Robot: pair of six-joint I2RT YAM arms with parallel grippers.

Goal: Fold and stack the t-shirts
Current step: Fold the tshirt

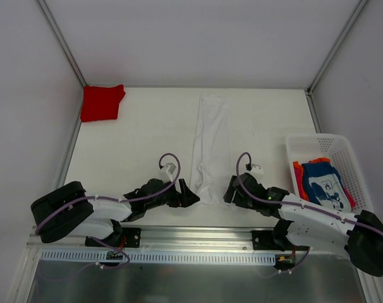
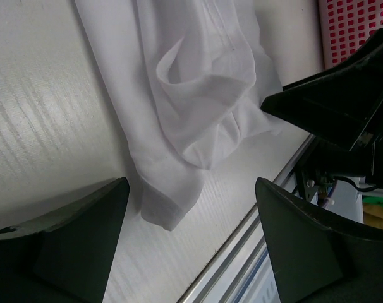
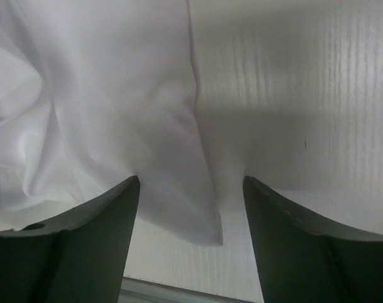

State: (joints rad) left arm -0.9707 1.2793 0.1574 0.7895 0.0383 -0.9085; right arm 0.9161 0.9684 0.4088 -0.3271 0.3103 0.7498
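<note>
A white t-shirt (image 1: 210,148), folded into a long narrow strip, lies down the middle of the table. My left gripper (image 1: 191,196) stands open at the left of its near end, and the hem corner (image 2: 163,211) lies between the spread fingers (image 2: 71,243). My right gripper (image 1: 229,189) is open at the right of that end, the other corner (image 3: 201,218) lying between its fingers (image 3: 308,243), unpinched. A folded red t-shirt (image 1: 102,102) rests at the back left. A blue printed t-shirt (image 1: 324,183) lies over an orange-red one (image 1: 298,177) in the basket.
The white mesh basket (image 1: 318,142) stands at the right edge, close to my right arm. Metal frame posts rise at both back corners. The table's near edge rail (image 2: 242,252) runs just on the near side of both grippers. My right gripper (image 2: 343,107) shows in the left wrist view.
</note>
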